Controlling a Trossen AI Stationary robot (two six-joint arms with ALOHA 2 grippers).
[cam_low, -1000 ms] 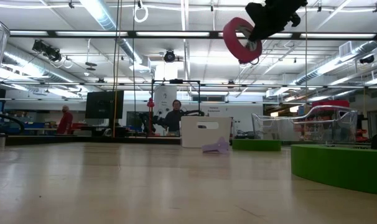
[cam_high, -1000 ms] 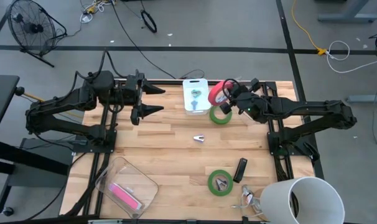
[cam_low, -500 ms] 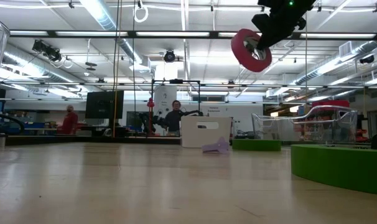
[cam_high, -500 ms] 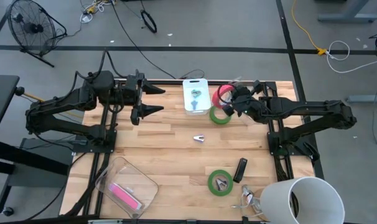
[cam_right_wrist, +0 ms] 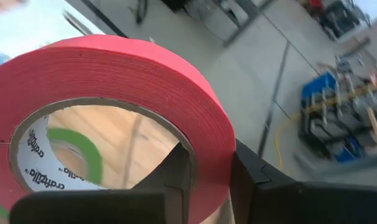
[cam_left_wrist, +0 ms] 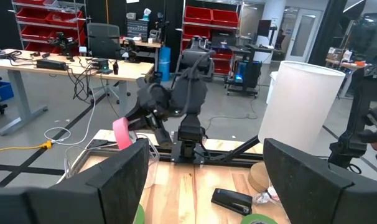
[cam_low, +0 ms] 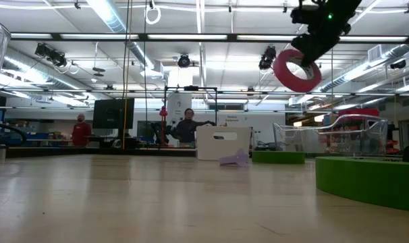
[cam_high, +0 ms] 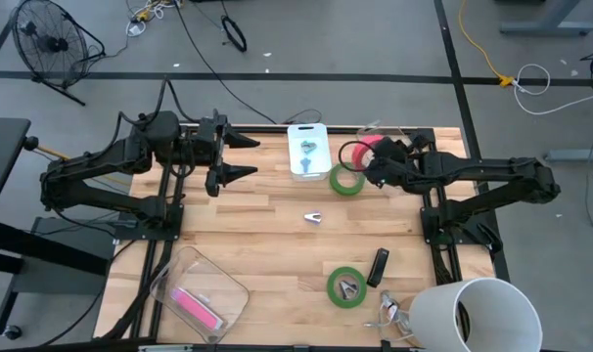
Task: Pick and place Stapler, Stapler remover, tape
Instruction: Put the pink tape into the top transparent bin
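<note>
Carried rightward since a second ago, the red tape roll [cam_high: 356, 153] hangs above the surface's far edge, its wall pinched through the open centre by the right tool [cam_high: 375, 159]; it looks light, stiff and slick-sided, while the left tool [cam_high: 221, 156] waits open.

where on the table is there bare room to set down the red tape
The widest bare wood lies between the left hand, the small metal piece and the clear container. A smaller gap sits between that piece and the near green roll. It is crowded by the stapler.
</note>
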